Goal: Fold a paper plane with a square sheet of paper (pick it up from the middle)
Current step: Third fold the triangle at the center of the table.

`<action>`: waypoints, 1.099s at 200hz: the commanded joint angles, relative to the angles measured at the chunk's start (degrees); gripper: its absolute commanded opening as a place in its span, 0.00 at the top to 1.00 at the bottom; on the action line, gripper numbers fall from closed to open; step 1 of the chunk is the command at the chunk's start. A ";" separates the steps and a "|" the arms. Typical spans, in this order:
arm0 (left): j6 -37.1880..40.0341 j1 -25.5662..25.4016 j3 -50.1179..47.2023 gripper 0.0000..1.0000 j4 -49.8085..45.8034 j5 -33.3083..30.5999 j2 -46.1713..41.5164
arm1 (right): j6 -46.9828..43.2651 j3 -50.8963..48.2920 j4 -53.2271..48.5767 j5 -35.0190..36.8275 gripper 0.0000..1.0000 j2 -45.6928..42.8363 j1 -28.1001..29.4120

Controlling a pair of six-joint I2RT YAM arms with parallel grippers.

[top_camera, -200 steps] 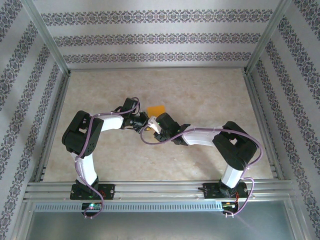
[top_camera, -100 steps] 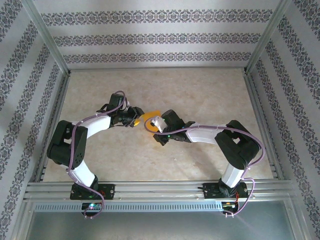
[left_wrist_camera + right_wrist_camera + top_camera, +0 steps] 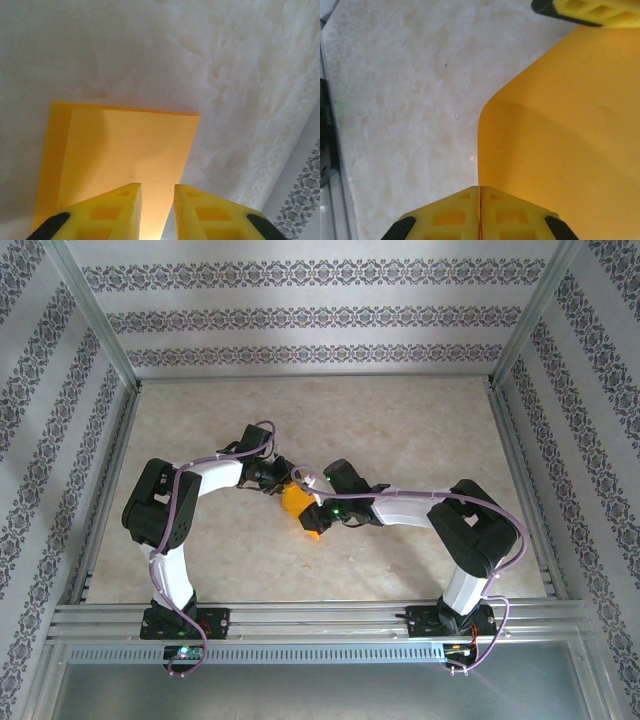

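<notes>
Two risks: a tear or a stray crease in the square sheet of paper (image 3: 298,506) if the arms pull apart or twist while it is pinched; or the paper slipping free, since the hold looks to be right at an edge.
Likely cause: the paper is thin and seems to bow up off the table (image 3: 420,440), and both grippers are crowded close around it.
Right gripper (image 3: 480,200): jaws pressed flat together with no gap. The sheet's edge runs straight into their seam, so it appears to be pinching the paper there.
Left gripper (image 3: 155,200): jaws a narrow slit apart, with orange showing through the slit. Whether its pads touch the sheet I cannot tell.
Sheet position: near the middle of the table in the overhead view, with the left gripper at its 10 o'clock and the right gripper at its 3 o'clock.
Sheet shape: in the left wrist view, a doubled strip runs along its 9 o'clock side, so it looks partly folded.
</notes>
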 commanded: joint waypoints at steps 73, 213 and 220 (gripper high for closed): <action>9.71 -1.70 6.63 0.89 -15.03 -4.94 5.89 | 5.14 2.73 -1.38 -0.36 0.91 4.12 -2.59; 12.26 -2.29 8.44 0.92 -17.35 -5.28 7.90 | 5.99 5.70 -6.12 4.47 0.91 5.52 -3.55; 12.29 -2.33 8.46 0.92 -17.38 -5.25 7.90 | 6.08 5.85 -6.21 4.47 0.91 5.72 -3.57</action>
